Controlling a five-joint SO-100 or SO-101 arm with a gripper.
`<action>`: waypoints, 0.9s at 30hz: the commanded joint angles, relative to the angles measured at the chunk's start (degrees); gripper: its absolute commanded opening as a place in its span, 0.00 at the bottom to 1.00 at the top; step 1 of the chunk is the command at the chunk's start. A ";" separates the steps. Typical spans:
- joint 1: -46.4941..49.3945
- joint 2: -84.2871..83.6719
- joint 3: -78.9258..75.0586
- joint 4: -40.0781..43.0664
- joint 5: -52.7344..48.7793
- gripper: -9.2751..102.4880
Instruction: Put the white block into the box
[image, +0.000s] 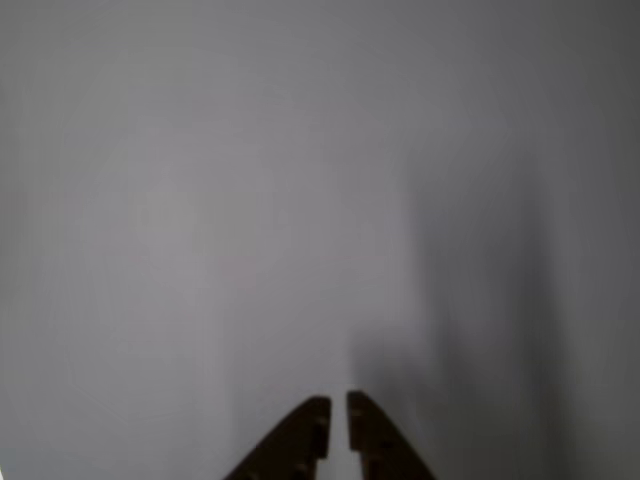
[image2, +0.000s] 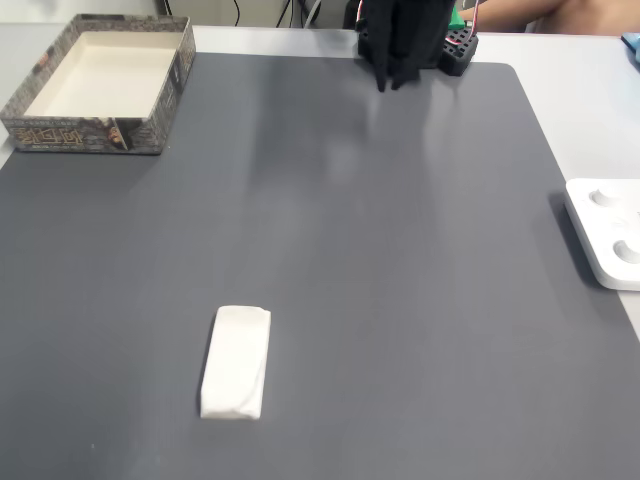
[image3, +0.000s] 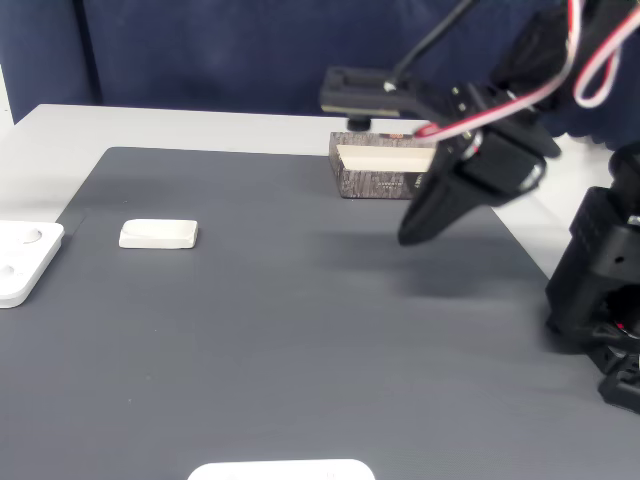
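Above the bare grey mat (image2: 400, 250), the gripper (image: 338, 415) hangs nearly closed and empty. Well apart lies the white block (image2: 236, 361), probably light, rigid and smooth; grasp across its narrow middle. The box (image2: 100, 85) waits in the corner.

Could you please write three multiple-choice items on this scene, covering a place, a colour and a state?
1. In a fixed view, where does the box stand on the mat?
A near right corner
B far left corner
C centre

2. What colour is the mat?
A dark grey
B green
C red

3. How is the gripper?
A clamped on the white block
B wide open
C fingertips nearly together, holding nothing

Key: 1 B, it sits at the mat's upper left; 2 A, the surface is dark grey; 3 C, the other view shows a narrow bare gap.
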 joint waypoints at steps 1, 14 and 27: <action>1.32 -9.49 -12.13 -1.58 2.02 0.07; 2.46 -29.44 -28.83 -6.06 1.93 0.07; 3.52 -48.52 -46.32 -9.76 4.22 0.07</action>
